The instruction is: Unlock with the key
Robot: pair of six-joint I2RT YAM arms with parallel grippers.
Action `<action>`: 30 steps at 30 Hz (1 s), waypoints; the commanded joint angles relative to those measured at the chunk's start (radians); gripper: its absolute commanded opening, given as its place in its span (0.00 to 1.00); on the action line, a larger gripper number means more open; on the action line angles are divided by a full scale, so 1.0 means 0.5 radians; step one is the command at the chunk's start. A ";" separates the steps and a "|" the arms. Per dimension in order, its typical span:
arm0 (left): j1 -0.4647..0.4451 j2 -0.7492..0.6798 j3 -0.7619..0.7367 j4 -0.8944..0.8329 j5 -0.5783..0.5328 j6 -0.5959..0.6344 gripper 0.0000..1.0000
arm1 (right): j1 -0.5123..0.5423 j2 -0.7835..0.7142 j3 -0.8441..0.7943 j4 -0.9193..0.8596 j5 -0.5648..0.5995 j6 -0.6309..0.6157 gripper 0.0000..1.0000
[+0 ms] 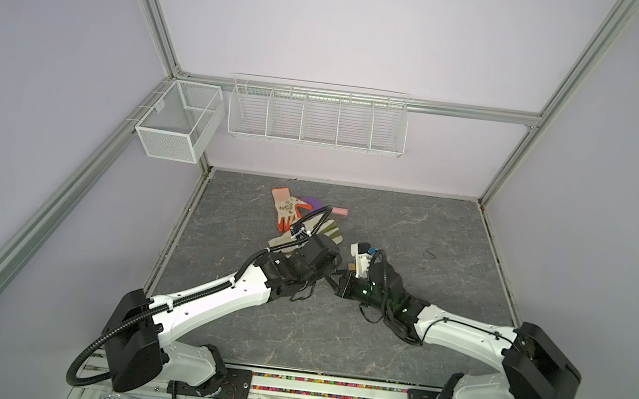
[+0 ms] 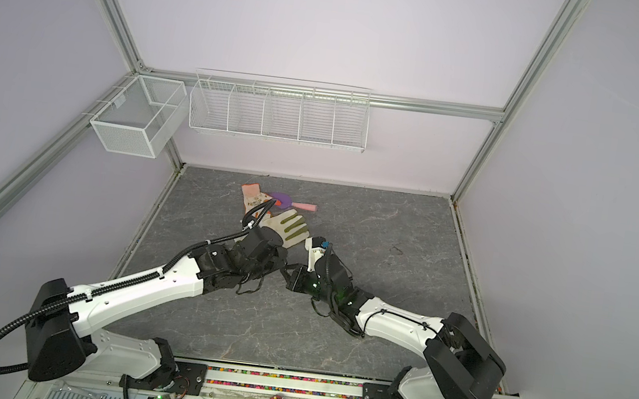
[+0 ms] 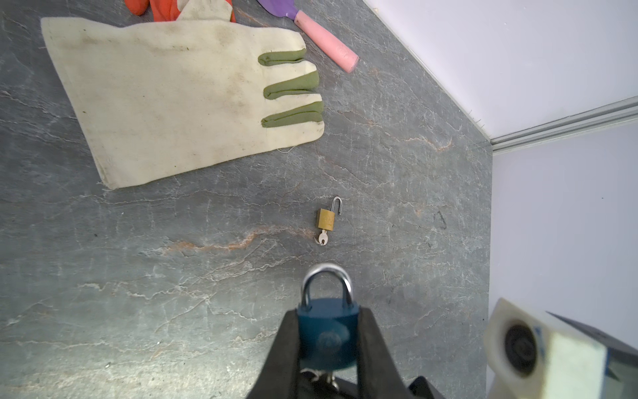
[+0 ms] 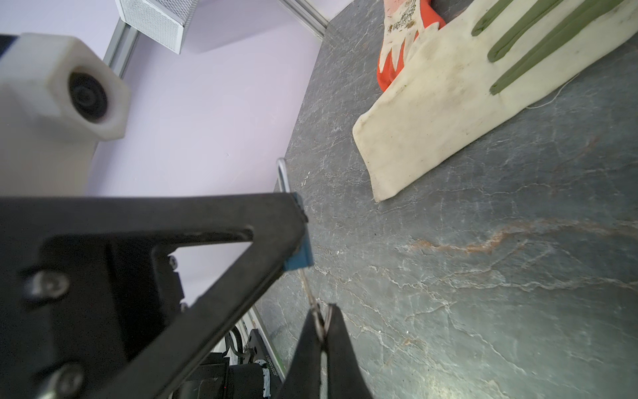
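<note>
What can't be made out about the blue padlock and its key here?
- Keyhole: left wrist view, blurred under the blue padlock in the left hand.
- How far the key is turned: right wrist view, bow pinched inside the right hand.
- Lock and key, both top views: hidden behind the arms' wrists.

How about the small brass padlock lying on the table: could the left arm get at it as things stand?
Probably not yet. The way to the brass padlock looks free, with bare table around it, but the jaws of the left arm are clamped on the blue padlock.
</note>
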 commanded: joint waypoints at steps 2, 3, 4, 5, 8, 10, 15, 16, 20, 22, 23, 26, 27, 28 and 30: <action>-0.072 0.006 0.054 -0.158 0.021 -0.022 0.00 | -0.050 -0.104 0.029 0.183 -0.012 0.097 0.07; -0.081 0.004 0.054 -0.189 -0.004 -0.022 0.00 | -0.057 -0.128 0.038 0.149 -0.019 0.107 0.06; -0.091 -0.002 0.050 -0.203 -0.024 -0.022 0.00 | -0.068 -0.147 0.042 0.123 -0.024 0.124 0.07; -0.095 -0.007 0.049 -0.207 -0.037 -0.022 0.00 | -0.073 -0.163 0.035 0.127 -0.018 0.135 0.07; -0.103 -0.017 0.042 -0.205 -0.045 -0.022 0.00 | -0.058 -0.198 0.072 0.042 0.029 0.091 0.07; -0.109 -0.015 0.049 -0.205 -0.040 -0.026 0.00 | -0.015 -0.202 0.122 -0.041 0.097 -0.013 0.07; -0.111 -0.041 0.031 -0.100 0.120 -0.069 0.00 | 0.023 -0.110 0.174 -0.008 0.096 -0.138 0.06; -0.109 -0.047 0.034 -0.103 0.147 -0.072 0.00 | 0.018 -0.089 0.186 -0.013 0.058 -0.184 0.07; -0.101 -0.076 0.044 -0.205 0.113 -0.029 0.00 | 0.015 -0.148 0.105 0.108 0.009 -0.324 0.07; -0.070 -0.098 0.016 -0.200 0.146 -0.019 0.00 | 0.015 -0.174 0.116 0.043 -0.037 -0.415 0.07; -0.062 -0.103 0.007 -0.185 0.152 -0.016 0.00 | 0.016 -0.182 0.117 0.031 -0.057 -0.427 0.07; -0.060 -0.101 0.025 -0.193 0.152 -0.007 0.00 | 0.015 -0.175 0.156 -0.060 -0.084 -0.413 0.06; -0.060 -0.090 0.042 -0.216 0.152 -0.010 0.00 | 0.018 -0.170 0.165 -0.082 -0.080 -0.401 0.06; -0.061 -0.087 0.052 -0.230 0.154 -0.016 0.00 | 0.023 -0.165 0.158 -0.080 -0.062 -0.382 0.07; -0.064 -0.091 0.044 -0.203 0.175 -0.019 0.00 | 0.028 -0.163 0.157 -0.107 -0.023 -0.373 0.06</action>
